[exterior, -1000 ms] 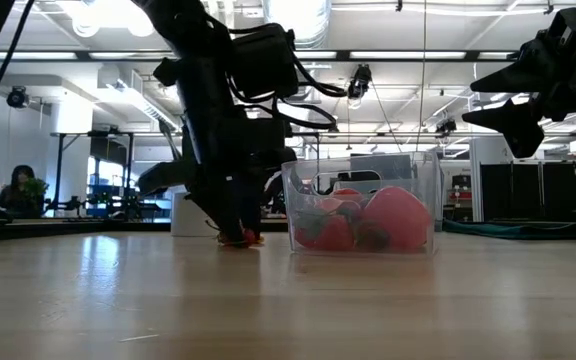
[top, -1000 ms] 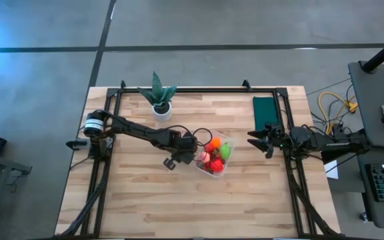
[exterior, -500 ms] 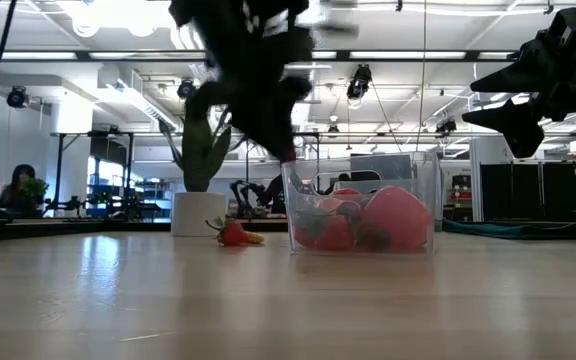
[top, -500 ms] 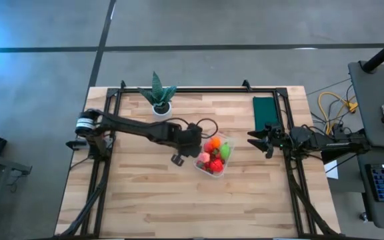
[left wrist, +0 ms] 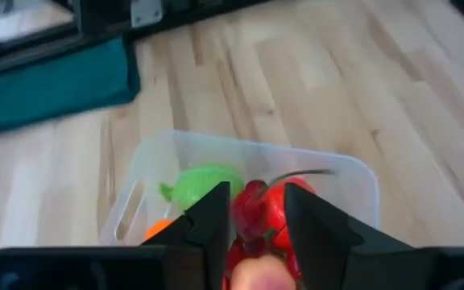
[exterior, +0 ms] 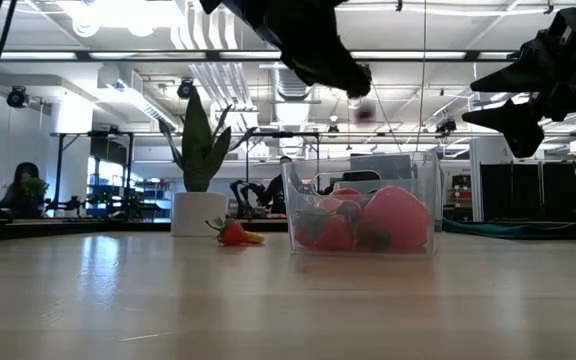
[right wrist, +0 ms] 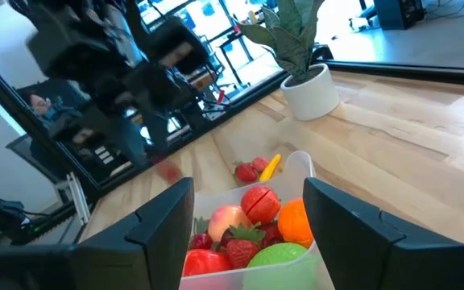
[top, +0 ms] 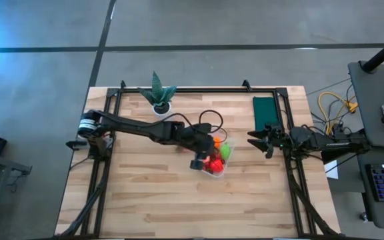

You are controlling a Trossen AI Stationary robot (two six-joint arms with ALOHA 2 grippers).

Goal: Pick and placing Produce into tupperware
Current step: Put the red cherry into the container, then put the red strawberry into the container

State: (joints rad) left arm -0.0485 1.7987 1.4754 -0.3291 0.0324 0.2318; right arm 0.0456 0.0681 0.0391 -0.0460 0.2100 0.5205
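Left wrist view: the left end effector (left wrist: 252,217) has just let go of a small dark red piece of produce (left wrist: 248,211) above the clear tupperware (left wrist: 351,184), which holds more fruit on the worktop (top: 152,193). A strawberry (exterior: 232,233) lies beside the tub. The right end effector (top: 257,141) hangs open, apart.

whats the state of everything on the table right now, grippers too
left gripper: raised over the tupperware, dark red piece falling from its tip
right gripper: open, raised, waiting at the right
tupperware: upright, no lid, part filled with produce
strawberry and yellow piece: on the table, outside it
potted plant: upright
green cloth: lying flat
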